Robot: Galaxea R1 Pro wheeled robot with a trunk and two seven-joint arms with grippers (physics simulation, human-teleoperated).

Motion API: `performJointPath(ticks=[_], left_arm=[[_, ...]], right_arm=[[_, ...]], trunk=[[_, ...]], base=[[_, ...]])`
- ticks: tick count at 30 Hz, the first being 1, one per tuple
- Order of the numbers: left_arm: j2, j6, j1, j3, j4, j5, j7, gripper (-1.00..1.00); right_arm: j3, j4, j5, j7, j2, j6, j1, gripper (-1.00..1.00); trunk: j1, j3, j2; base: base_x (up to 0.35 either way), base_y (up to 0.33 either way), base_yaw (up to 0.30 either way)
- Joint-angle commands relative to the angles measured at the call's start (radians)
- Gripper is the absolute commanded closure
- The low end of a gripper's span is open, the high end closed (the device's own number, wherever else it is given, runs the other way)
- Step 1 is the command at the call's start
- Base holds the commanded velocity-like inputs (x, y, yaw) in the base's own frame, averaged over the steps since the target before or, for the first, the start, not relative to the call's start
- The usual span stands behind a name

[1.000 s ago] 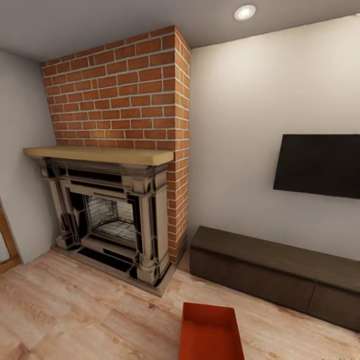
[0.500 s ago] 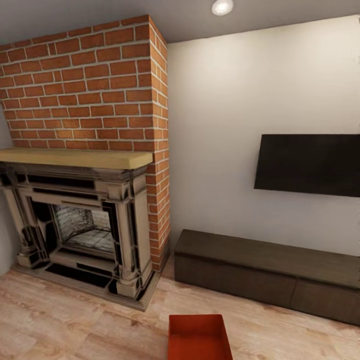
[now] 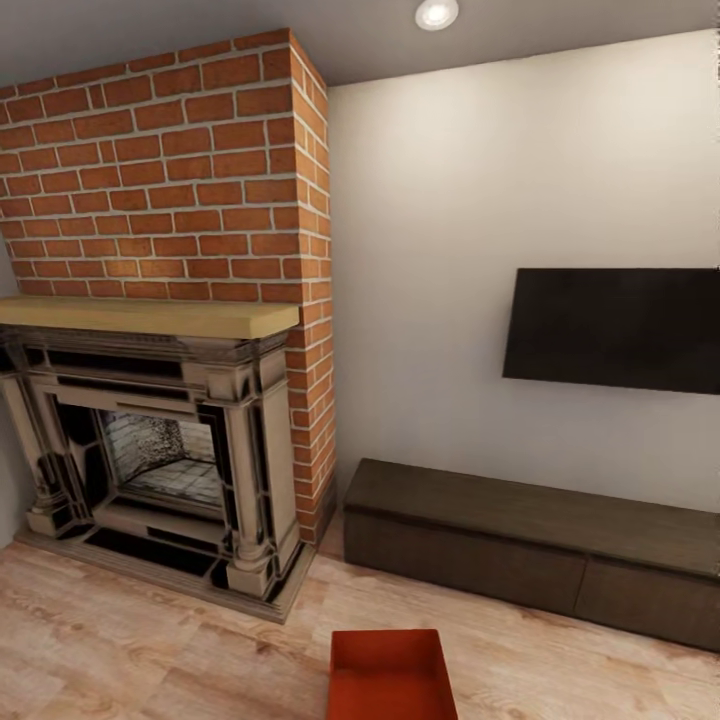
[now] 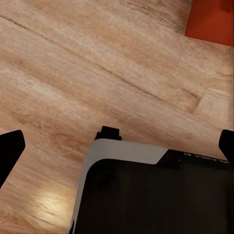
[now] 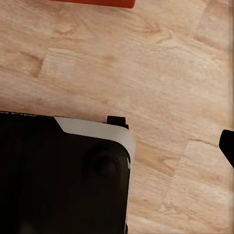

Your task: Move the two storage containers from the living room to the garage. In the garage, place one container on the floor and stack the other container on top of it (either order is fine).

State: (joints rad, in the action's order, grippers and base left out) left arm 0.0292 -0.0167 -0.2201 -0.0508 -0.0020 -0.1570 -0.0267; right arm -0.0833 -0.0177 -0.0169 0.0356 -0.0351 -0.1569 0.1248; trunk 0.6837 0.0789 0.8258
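Note:
One red-orange storage container lies on the light wood floor of the living room, at the bottom middle of the head view, in front of the brick fireplace wall. A corner of the container shows in the left wrist view, and a thin strip of it in the right wrist view. My left gripper hangs open over the planks, empty, its black fingertips far apart. My right gripper is open too, with one fingertip showing at the picture's edge.
A fireplace with a wooden mantel stands at the left. A low dark cabinet runs along the white wall under a black wall screen. My own black and grey base fills the near part of both wrist views.
The whole head picture has shifted: fireplace and cabinet slid left, so the camera turned right. The container stays at the bottom middle, a little more cut off.

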Motion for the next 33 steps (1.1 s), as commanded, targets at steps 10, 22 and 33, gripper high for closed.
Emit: performJointPath(ticks=[10, 22, 33], left_arm=[[0.000, -0.002, -0.001, -0.004, 0.000, -0.004, -0.001, -1.00], [0.000, -0.002, -0.001, -0.005, 0.001, -0.004, -0.001, -1.00], [0.000, -0.002, -0.001, -0.005, 0.001, -0.004, -0.001, -1.00]], right_arm=[[-0.007, -0.002, -0.003, -0.001, 0.001, -0.006, 0.001, -1.00], [-0.007, -0.002, -0.003, -0.002, 0.001, -0.006, 0.001, -1.00], [-0.007, -0.002, -0.003, -0.002, 0.001, -0.006, 0.001, -1.00]], trunk=[[0.000, 0.002, 0.001], [0.000, 0.002, 0.001], [0.000, 0.002, 0.001]], base=[[0.000, -0.272, 0.000], [0.000, -0.137, 0.000], [0.000, -0.018, 0.000]])
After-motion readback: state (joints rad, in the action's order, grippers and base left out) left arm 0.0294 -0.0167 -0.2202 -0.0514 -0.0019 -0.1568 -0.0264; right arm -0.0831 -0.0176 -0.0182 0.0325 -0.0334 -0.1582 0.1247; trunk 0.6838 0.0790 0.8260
